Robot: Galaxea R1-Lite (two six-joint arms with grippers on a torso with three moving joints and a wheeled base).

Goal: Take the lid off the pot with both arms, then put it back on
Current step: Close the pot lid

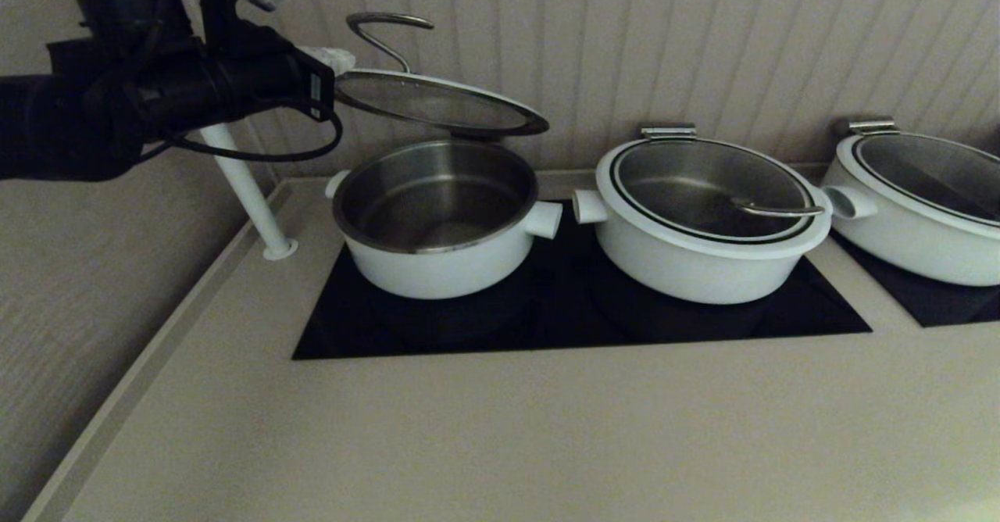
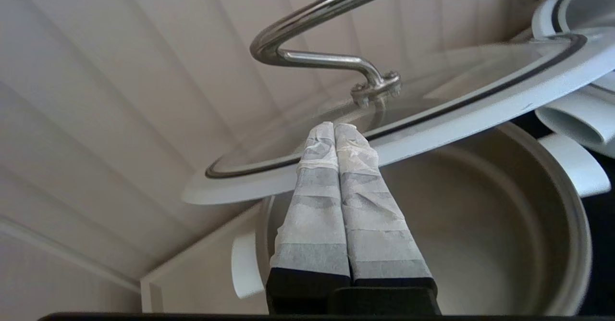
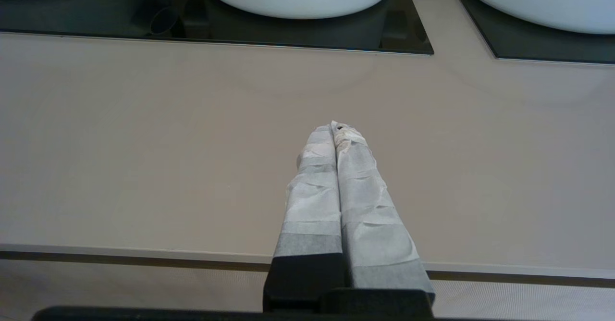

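Observation:
The pot stands open on the left of the black cooktop, its steel inside empty; it also shows in the left wrist view. The lid is raised and tilted above it, its left edge high and its far right edge low by the pot's rear rim. The lid's wire handle points up. My left gripper is shut, its taped fingertips lying over the lid's white rim at the left edge, empty between them. My right gripper is shut and empty over the bare counter, out of the head view.
Two wider white pots with lids stand to the right, one on the same cooktop and one at the far right. A white post rises at the back left. A panelled wall runs close behind the pots.

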